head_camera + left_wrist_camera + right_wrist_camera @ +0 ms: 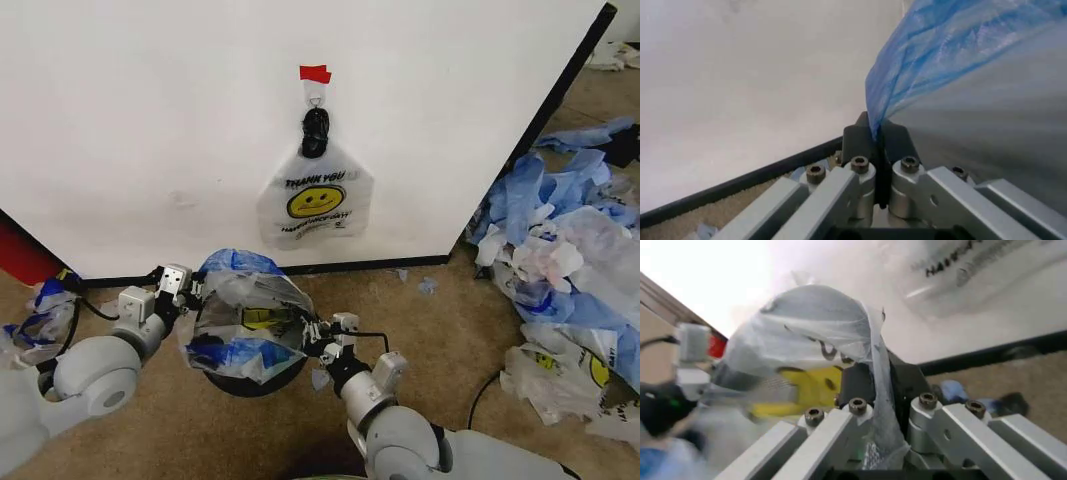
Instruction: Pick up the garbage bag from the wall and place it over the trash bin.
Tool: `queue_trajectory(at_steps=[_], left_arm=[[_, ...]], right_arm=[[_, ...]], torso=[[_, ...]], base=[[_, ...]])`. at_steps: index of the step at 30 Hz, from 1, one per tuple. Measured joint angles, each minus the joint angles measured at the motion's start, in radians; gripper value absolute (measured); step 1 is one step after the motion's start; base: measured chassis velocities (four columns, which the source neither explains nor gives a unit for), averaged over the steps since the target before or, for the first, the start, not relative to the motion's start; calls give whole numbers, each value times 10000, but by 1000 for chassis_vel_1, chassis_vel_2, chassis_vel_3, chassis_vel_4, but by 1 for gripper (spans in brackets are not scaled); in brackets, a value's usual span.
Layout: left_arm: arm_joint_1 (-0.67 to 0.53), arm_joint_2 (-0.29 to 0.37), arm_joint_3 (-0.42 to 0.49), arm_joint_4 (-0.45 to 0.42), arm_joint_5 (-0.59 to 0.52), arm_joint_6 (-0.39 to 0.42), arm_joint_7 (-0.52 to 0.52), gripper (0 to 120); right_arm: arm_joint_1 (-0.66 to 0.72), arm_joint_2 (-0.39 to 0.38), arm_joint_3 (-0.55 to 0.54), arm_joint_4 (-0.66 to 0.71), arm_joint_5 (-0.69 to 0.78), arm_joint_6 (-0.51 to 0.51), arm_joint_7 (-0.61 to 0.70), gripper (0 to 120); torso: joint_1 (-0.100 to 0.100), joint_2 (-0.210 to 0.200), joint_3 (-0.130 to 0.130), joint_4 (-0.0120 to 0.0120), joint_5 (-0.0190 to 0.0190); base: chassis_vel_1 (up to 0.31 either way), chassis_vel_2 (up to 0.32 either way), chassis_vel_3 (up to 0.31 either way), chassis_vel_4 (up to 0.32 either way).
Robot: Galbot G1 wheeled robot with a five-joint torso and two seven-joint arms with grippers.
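You have a bag (245,315) stretched between both grippers, right over the bin (250,375), whose dark mesh shows below and through the plastic. The left gripper (190,290) holds the bag's edge on its side; in the left wrist view its jaws are pressed together on a blue fold of the plastic (920,65). The right gripper (318,335) holds the opposite edge; in the right wrist view a strand of film (877,390) runs down between its jaws, which are closed on it, with the yellow smiley print bunched just beyond.

So the pick-up looks done for this bag, and you are in the placing step. The bag is spread open and sits on top of the bin's mouth, but you cannot tell from the head view whether its rim is already pulled down around the bin's edge or only draped above it. What is left, by my reading: seat the film over the rim on both sides, then let go.

Note that a second bag (315,200) with the smiley and "THANK YOU" print hangs from the hook (315,100) on the wall (130,120), under the red tape (314,73), directly behind the bin. A heap of loose bags (565,240) lies on the carpet to your right, well apart from the bin, and a few more (40,315) lie by your left arm.
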Motion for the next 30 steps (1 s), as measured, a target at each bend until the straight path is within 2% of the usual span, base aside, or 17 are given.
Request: queue_trajectory(at_steps=[28, 30], left_arm=[[280, -154, -2, -361, -37, -185, -483, 0], [279, -138, -10, -390, -37, -185, -504, 8]], right_arm=[[252, 73, 309, -235, 73, 263, -157, 1], [257, 81, 313, -238, 72, 258, -147, 1]], torso=[[0, 0, 0, -1, 2], [0, 0, 0, 0, 2]], base=[[0, 0, 0, 0], [0, 0, 0, 0]])
